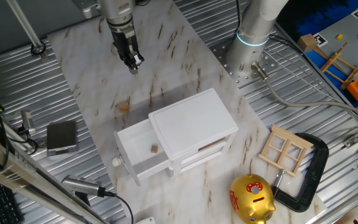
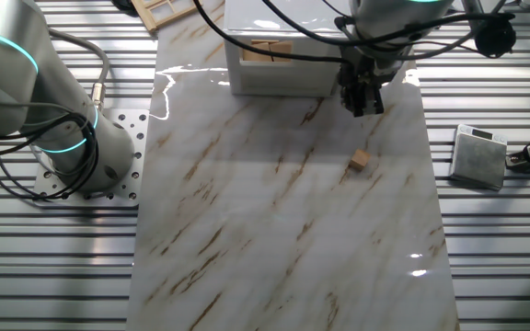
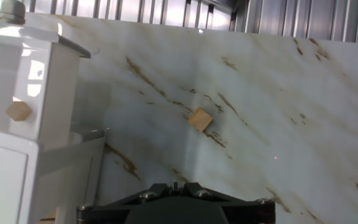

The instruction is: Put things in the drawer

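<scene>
One wooden block (image 1: 155,149) already in the pulled-out upper drawer (image 1: 135,155); another block (image 1: 124,107) loose on the marble desk (image 1: 92,74). Claw (image 1: 133,65) hovering above, seemingly closed and empty. Next, probably: open, descend, grasp.

Marble table (image 1: 185,56), block (image 1: 124,107), cabinet (image 1: 194,121)

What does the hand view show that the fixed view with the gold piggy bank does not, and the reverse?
Both views show the drawer's inside from above.

Only that fixed view shows the gold piggy bank, the wooden window frame and the black clamp.

Both show one block on the marble and one block in the open drawer.
</scene>
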### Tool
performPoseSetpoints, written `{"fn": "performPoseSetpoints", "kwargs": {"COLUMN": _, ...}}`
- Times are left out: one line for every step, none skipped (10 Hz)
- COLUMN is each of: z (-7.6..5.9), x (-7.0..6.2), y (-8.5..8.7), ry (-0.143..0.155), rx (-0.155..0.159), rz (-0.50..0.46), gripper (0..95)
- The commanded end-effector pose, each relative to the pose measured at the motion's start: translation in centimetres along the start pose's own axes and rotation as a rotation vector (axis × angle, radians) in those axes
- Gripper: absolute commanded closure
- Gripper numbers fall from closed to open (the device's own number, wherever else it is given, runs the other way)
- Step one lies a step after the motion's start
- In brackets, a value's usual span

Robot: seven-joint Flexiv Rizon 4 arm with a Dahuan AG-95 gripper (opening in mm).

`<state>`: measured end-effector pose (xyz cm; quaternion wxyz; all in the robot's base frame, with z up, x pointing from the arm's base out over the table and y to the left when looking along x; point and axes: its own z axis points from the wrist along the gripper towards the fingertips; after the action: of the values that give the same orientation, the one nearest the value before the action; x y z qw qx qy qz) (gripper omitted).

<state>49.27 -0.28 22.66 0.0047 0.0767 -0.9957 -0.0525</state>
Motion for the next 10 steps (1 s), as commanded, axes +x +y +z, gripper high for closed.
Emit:
{"fn": "performPoseSetpoints", "kwargs": {"z": -0.01, "x": 0.05, "y": 0.02, "ry": 0.004, "rx": -0.002, "rz": -0.002, "gripper": 95.0}}
{"fn": "performPoseSetpoints", "kwargs": {"z": -0.01, "x": 0.05, "y": 0.02, "ry": 0.005, "rx": -0.003, "rz": -0.002, "gripper": 95.0}}
{"fn": "performPoseSetpoints", "kwargs": {"z": -0.01, "x": 0.05, "y": 0.02, "ry": 0.005, "rx": -0.003, "rz": -0.003, "gripper": 95.0}}
{"fn": "performPoseSetpoints", "kwargs": {"z": -0.01, "x": 0.05, "y": 0.02, "ry": 0.008, "rx": -0.003, "rz": -0.013, "gripper": 95.0}}
{"fn": "performPoseSetpoints", "kwargs": {"z": -0.01, "x": 0.05, "y": 0.02, "ry": 0.012, "rx": -0.004, "rz": -0.011, "gripper": 95.0}}
{"fn": "performPoseSetpoints", "kwargs": {"z": -0.01, "x": 0.05, "y": 0.02, "ry": 0.015, "rx": -0.004, "rz": -0.013, "gripper": 95.0}}
{"fn": "performPoseSetpoints", "kwargs": {"z": -0.01, "x": 0.05, "y": 0.02, "ry": 0.017, "rx": -0.004, "rz": -0.014, "gripper": 95.0}}
{"fn": "performPoseSetpoints", "kwargs": {"z": -0.01, "x": 0.05, "y": 0.02, "ry": 0.019, "rx": -0.003, "rz": -0.009, "gripper": 95.0}}
{"fn": "performPoseSetpoints", "kwargs": {"z": -0.01, "x": 0.05, "y": 0.02, "ry": 0.019, "rx": -0.002, "rz": -0.007, "gripper": 95.0}}
{"fn": "performPoseSetpoints", "kwargs": {"z": -0.01, "x": 0.05, "y": 0.02, "ry": 0.019, "rx": -0.002, "rz": -0.005, "gripper": 95.0}}
